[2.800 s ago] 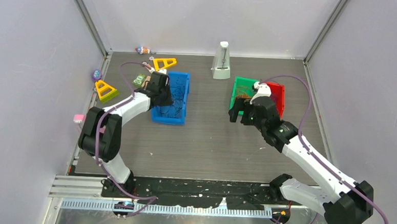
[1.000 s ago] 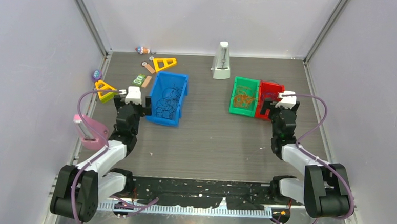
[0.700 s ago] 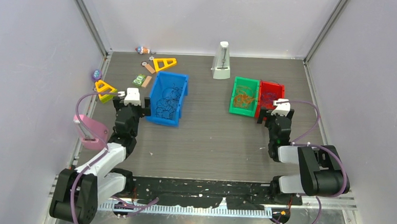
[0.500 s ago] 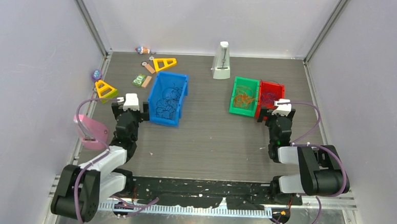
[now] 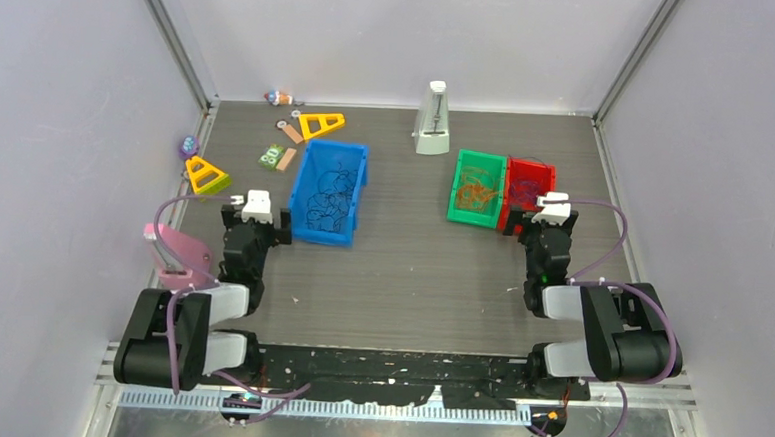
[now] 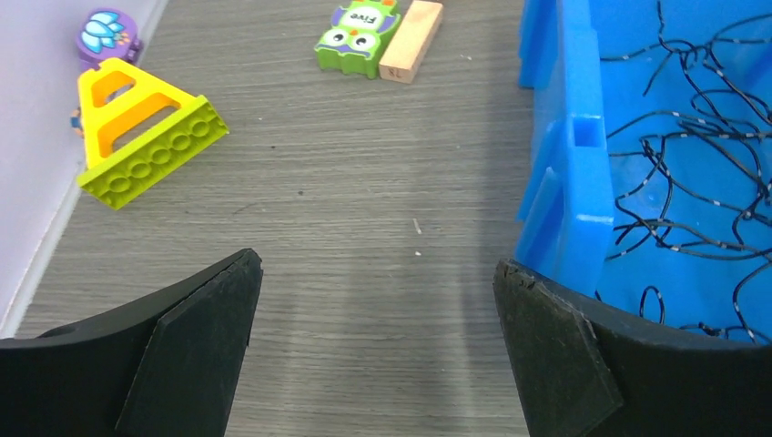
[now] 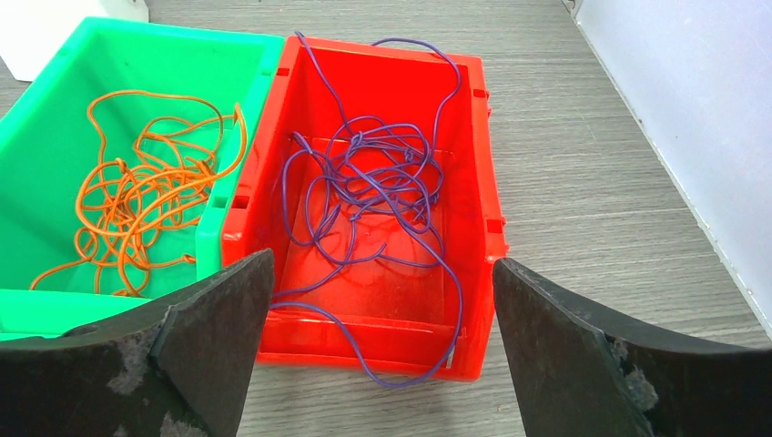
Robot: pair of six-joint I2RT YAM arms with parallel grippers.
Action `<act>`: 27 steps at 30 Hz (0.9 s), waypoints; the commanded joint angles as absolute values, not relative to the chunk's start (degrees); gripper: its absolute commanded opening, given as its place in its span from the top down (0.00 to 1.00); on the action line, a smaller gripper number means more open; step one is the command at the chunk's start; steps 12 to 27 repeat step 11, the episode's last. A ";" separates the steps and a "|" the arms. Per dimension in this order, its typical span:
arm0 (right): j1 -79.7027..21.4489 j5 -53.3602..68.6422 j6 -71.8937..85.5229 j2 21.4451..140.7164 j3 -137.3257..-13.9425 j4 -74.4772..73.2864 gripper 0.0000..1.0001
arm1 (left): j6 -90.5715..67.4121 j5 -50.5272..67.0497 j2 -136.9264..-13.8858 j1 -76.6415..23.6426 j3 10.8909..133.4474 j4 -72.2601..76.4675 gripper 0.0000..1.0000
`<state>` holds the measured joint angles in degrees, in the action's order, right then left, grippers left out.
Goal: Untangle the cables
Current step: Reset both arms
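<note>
Blue bin (image 6: 566,182) and black cables (image 6: 696,168) run off the right edge

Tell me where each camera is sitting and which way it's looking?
Top external: high behind the arms, looking down over the table; the left arm and right arm show.
Left wrist: on the left arm, facing forward-down at the blue bin of black cables and a yellow triangle brick; its open left tool shows.
Right wrist: on the right arm, facing the red bin of purple cables and green bin of orange cables; its open right tool shows.
Shared: the top view and each wrist view share those bins.
</note>
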<state>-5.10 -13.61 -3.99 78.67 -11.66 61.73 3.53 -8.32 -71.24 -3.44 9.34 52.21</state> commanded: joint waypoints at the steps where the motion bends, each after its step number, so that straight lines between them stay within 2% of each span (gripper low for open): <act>1: -4.91 -14.07 -4.19 78.51 -11.78 65.57 0.05 | 4.44 -4.65 -72.21 -3.06 11.31 58.69 0.00; 27: -4.96 -14.05 -4.20 78.56 -11.78 65.65 0.05 | 4.39 -4.54 -71.73 -2.99 11.58 57.39 0.00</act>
